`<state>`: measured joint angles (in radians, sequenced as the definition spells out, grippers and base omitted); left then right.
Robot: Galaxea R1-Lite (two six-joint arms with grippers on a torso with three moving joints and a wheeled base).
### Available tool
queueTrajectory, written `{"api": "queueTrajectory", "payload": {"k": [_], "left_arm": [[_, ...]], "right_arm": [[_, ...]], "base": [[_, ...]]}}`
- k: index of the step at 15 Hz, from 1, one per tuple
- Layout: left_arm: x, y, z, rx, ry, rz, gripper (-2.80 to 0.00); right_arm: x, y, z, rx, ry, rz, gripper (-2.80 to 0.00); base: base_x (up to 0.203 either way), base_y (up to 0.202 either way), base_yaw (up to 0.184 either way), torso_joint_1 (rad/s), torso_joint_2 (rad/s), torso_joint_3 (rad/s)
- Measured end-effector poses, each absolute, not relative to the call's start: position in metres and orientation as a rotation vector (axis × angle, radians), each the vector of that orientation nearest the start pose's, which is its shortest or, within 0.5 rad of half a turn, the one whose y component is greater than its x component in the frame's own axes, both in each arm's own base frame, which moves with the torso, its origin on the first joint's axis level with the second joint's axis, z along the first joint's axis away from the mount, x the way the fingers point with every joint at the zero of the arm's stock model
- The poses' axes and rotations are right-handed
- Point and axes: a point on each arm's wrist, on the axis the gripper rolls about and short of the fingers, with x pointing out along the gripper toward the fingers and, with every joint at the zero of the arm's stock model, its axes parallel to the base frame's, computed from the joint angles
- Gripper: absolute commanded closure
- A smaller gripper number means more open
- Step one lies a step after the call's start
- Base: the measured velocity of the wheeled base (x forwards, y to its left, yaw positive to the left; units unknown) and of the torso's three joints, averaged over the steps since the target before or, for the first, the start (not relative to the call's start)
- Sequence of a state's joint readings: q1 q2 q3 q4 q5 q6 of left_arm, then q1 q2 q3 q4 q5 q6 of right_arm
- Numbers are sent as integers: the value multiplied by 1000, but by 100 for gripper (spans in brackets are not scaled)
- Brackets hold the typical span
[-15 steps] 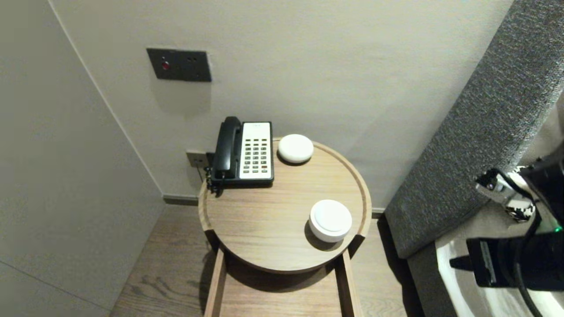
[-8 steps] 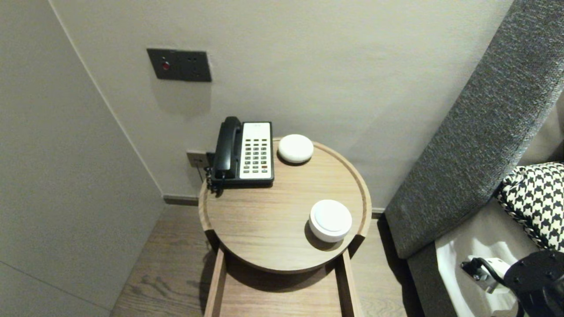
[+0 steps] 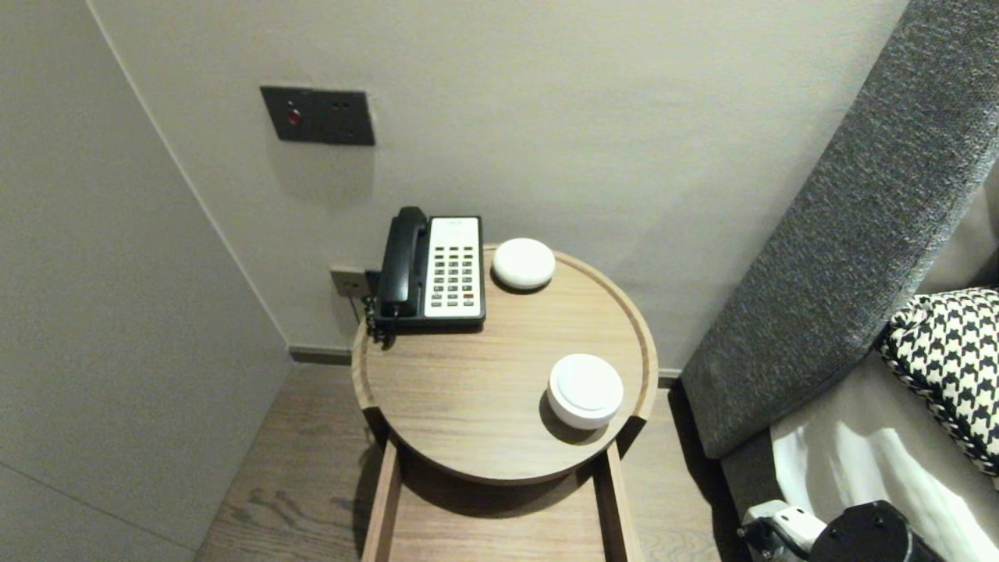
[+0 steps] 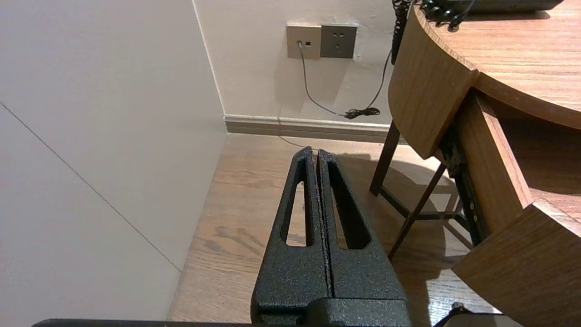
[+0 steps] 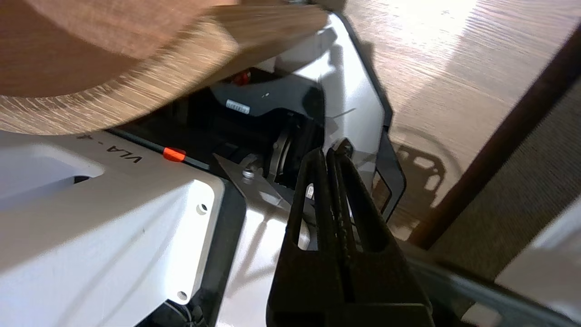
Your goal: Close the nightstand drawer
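My right arm (image 3: 858,535) has dropped low.
Right claw (image 5: 329,152) clenched on nothing, down by the round table's (image 3: 499,471) front-right edge; left claw (image 4: 314,152) clenched, empty, parked beside its left edge.

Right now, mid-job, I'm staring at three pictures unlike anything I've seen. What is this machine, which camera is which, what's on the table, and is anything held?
It is a two-armed robot on a wheeled base; each arm ends in a two-fingered pincer. The wide picture comes from its head camera, looking down at a round wooden table. On it lie a telephone, a white dome beside it, and a white lidded dish near the front rim. A drawer under the table stands open. The other two pictures come from cameras on the wrists, behind the fingers. The left pincer is shut and empty, low beside the table above the wooden floor. The right pincer is shut and empty, pointing at the robot's own white base.
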<state>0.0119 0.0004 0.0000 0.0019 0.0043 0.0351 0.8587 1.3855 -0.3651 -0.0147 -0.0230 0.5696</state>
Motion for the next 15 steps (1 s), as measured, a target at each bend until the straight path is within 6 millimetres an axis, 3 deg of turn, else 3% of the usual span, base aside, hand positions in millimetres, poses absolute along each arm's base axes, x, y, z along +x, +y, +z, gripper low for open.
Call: {"api": "queueTrajectory", "payload": {"k": [5, 15], "left_arm": [[-23, 0, 75, 35, 3, 16, 0], [-23, 0, 76, 35, 2, 16, 0]], "right_arm": [[116, 147, 94, 56, 1056, 519, 0], [146, 158, 108, 54, 983, 504, 0]], "base": [[0, 0, 0, 0, 0, 0], [0, 0, 0, 0, 0, 0]]}}
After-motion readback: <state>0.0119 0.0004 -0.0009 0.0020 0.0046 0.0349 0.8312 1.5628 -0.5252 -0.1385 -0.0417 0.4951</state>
